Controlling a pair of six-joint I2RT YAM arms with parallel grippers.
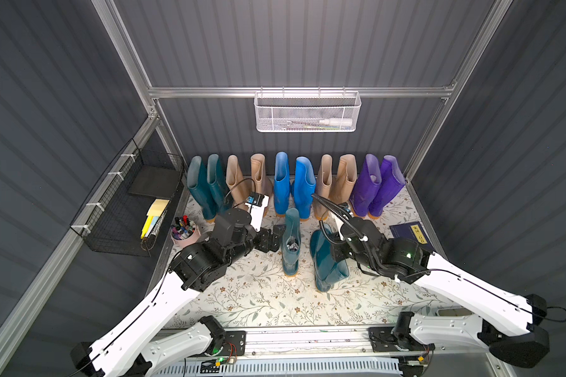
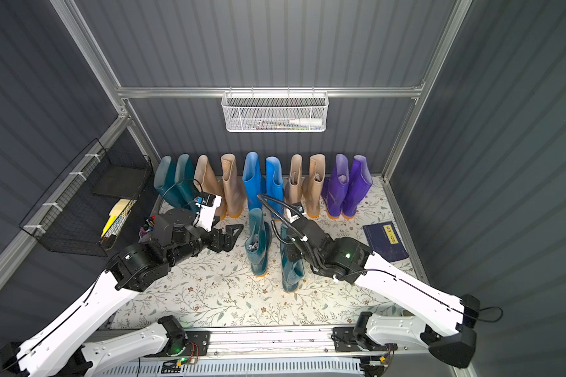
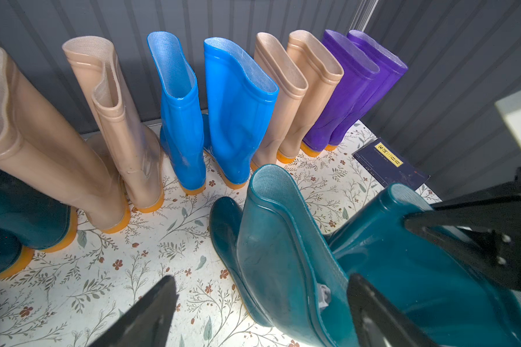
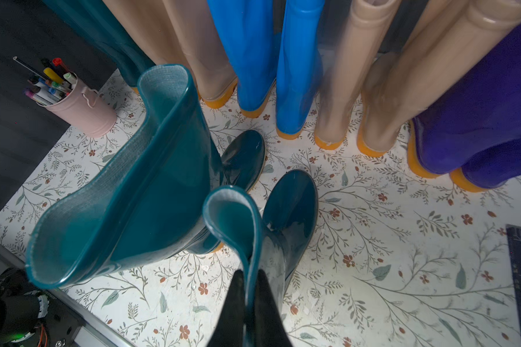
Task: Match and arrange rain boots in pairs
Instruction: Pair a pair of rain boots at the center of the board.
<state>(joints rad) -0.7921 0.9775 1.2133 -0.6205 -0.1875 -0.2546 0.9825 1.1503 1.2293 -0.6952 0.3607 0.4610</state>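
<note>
Ten rain boots stand in a row by the back wall: a teal pair (image 1: 206, 186), a beige pair (image 1: 245, 178), a blue pair (image 1: 294, 182), another beige pair (image 1: 337, 179) and a purple pair (image 1: 376, 186). In front of the row, one teal boot (image 1: 291, 258) (image 4: 151, 180) stands alone with crumpled paper inside. My left gripper (image 1: 272, 238) (image 3: 262, 277) is open right beside its shaft. My right gripper (image 1: 335, 248) (image 4: 250, 279) is shut on the shaft rim of a second teal boot (image 1: 322, 264) (image 4: 289, 216) close to the first.
A pink cup of pens (image 1: 185, 233) stands at the left edge of the floral mat (image 1: 258, 293). A black wire basket (image 1: 134, 209) hangs on the left wall. A dark blue booklet (image 1: 410, 233) lies at the right. A white mesh basket (image 1: 307, 112) hangs on the back rail.
</note>
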